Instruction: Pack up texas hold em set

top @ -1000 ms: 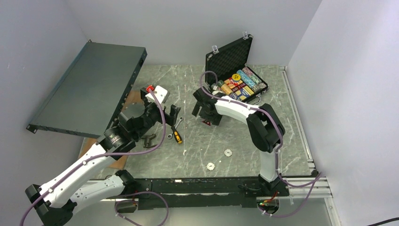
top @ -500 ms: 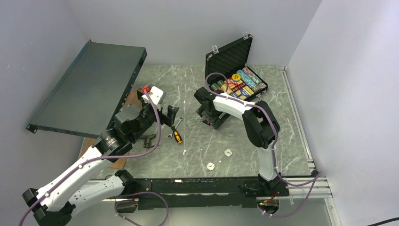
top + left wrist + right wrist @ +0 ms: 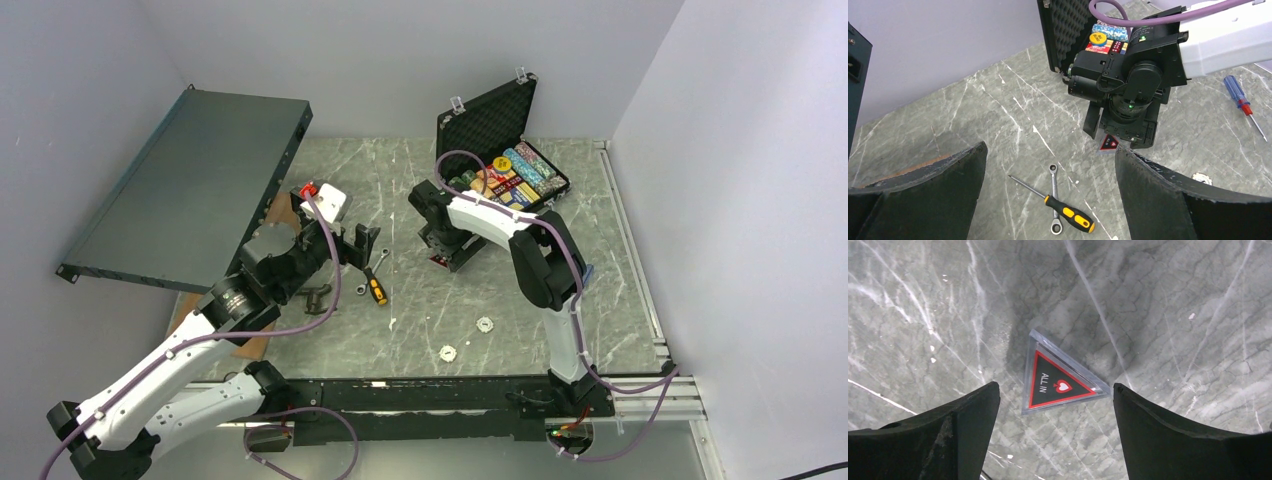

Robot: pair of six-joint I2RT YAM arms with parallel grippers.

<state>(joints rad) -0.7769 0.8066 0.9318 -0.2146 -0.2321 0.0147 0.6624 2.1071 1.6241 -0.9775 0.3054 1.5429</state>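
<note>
The right gripper [image 3: 1054, 392] hangs low over the marble table [image 3: 400, 180] with its jaws spread, 1 finger on each side of a clear triangular token [image 3: 1058, 377] that lies flat between them, touched by neither. The right wrist view shows the red-edged black face reading "ALL IN" with a heart; from the top view the token [image 3: 440, 261] is a red speck under the gripper [image 3: 447, 252], and the left wrist view shows much of it [image 3: 1109, 143] below the gripper [image 3: 1115, 139].

The left gripper [image 3: 1050, 149] is wide open and holds nothing, hovering above a yellow-handled screwdriver [image 3: 1068, 212] and a wrench [image 3: 1053, 197] that lie touching.

The black briefcase [image 3: 488, 122] stands open at the back of the table, rows of poker chips [image 3: 520, 172] inside. The left wrist view shows a yellow button [image 3: 1098, 37] in it. The top view shows 2 white round buttons [image 3: 485, 323] loose on the table nearer the arm bases, and the dark-grey panel [image 3: 190, 180] at the left.
</note>
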